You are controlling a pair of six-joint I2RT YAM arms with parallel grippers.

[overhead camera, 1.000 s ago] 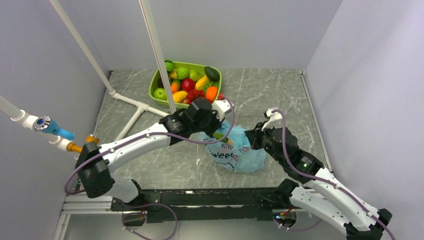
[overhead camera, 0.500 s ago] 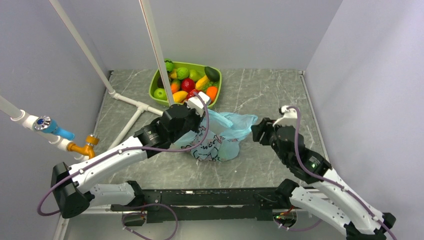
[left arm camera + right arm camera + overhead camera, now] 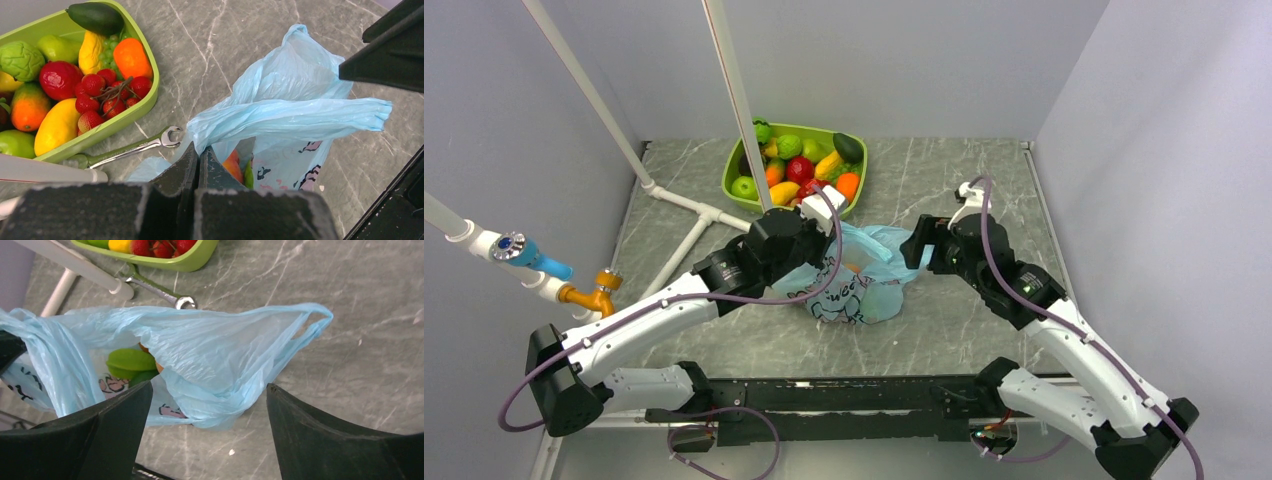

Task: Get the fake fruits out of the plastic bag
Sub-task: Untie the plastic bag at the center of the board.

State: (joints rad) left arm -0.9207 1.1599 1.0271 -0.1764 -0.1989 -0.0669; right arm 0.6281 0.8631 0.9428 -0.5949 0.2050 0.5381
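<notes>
Grey marbled counter (image 3: 964, 330), mid-area: plastic bag (image 3: 864, 275) holding fake fruits (image 3: 131, 360), well apart from right edge, near far-edge tray (image 3: 120, 125); left claw (image 3: 199, 165) clamped on bag, right claw (image 3: 209, 387) spread apart at its right end.

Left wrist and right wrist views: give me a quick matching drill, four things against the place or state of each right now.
Things
1. left gripper
2. right gripper
3. wrench
4. green fruit

Places or states
A. lying on the table beside the lime-green tray
B. inside the plastic bag
C. open wide
D. shut on the bag's edge

Pairs: 1-D, 2-C, 3-A, 4-B
</notes>
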